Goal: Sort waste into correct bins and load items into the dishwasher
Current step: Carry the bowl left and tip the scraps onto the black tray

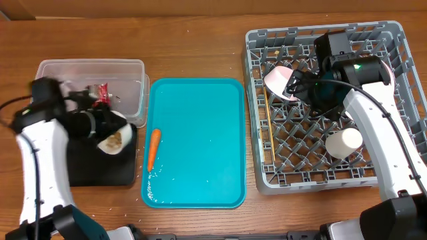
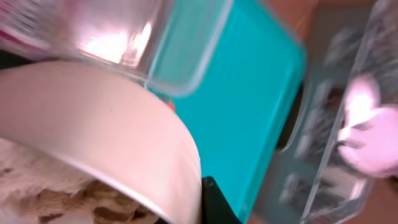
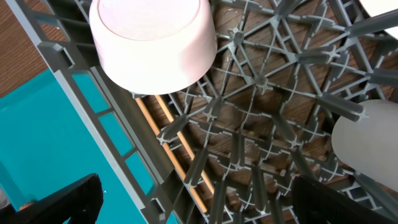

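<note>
Over at nine o'clock on the table (image 1: 200,40), the left gripper (image 1: 99,127) is clenching the rim of a small white bowl (image 1: 113,137), and one dark finger (image 2: 214,202) is peeking out under that rim in the wrist view. The bowl is tipping on its side above the one o'clock corner of the black tray (image 1: 100,170), with beige crumbs (image 1: 115,141) showing inside it. Just beyond, at ten o'clock, the clear tub (image 1: 80,70) is sitting with a red-and-silver wrapper (image 1: 102,93) inside, and its near corner is almost brushing the bowl.

Moving to the centre, the teal tray (image 1: 200,120) is lying flat, and a carrot (image 1: 153,148) is resting lengthwise near its nine o'clock edge.

Now to three o'clock, where the grey dish rack (image 1: 257,100) is filling up. A second bowl (image 1: 279,81) is sitting mouth-down on the pegs at the rack's eleven o'clock. Two wooden chopsticks (image 1: 267,130) are lying along the nine o'clock wall. The white cup (image 1: 343,142) is lying on its side towards five o'clock. The right gripper (image 1: 298,87) is hovering just beside that second bowl, jaws spread wide and gripping nothing.
</note>
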